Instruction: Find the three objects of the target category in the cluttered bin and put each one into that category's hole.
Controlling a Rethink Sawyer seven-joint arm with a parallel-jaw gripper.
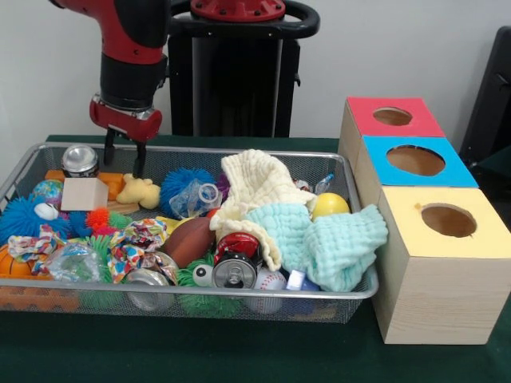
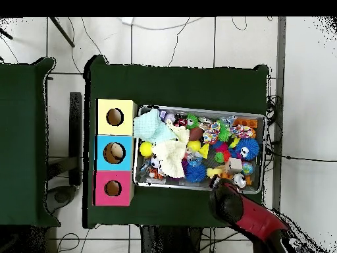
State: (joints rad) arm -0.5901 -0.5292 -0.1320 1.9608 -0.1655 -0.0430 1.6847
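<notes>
The cluttered bin (image 1: 239,307) is a wide silver wire mesh basket full of toys, cans and cloths; it also shows in the overhead view (image 2: 197,109). My gripper (image 1: 124,157) hangs open and empty over the bin's far left part. Its fingertips are just above an orange block (image 1: 112,182), between a silver can (image 1: 80,159) and a yellow plush toy (image 1: 142,191). Three wooden boxes with round holes stand beside the bin: red (image 1: 391,116), blue (image 1: 415,159) and yellow (image 1: 447,219). In the overhead view my arm (image 2: 243,211) covers the gripper.
In the bin lie a cream cloth (image 1: 255,187), a mint cloth (image 1: 335,235), a red can (image 1: 235,271), a brown football (image 1: 189,239), a yellow ball (image 1: 329,205), a wooden block (image 1: 84,194) and a blue spiky ball (image 1: 180,185). A green cloth covers the table (image 1: 239,351).
</notes>
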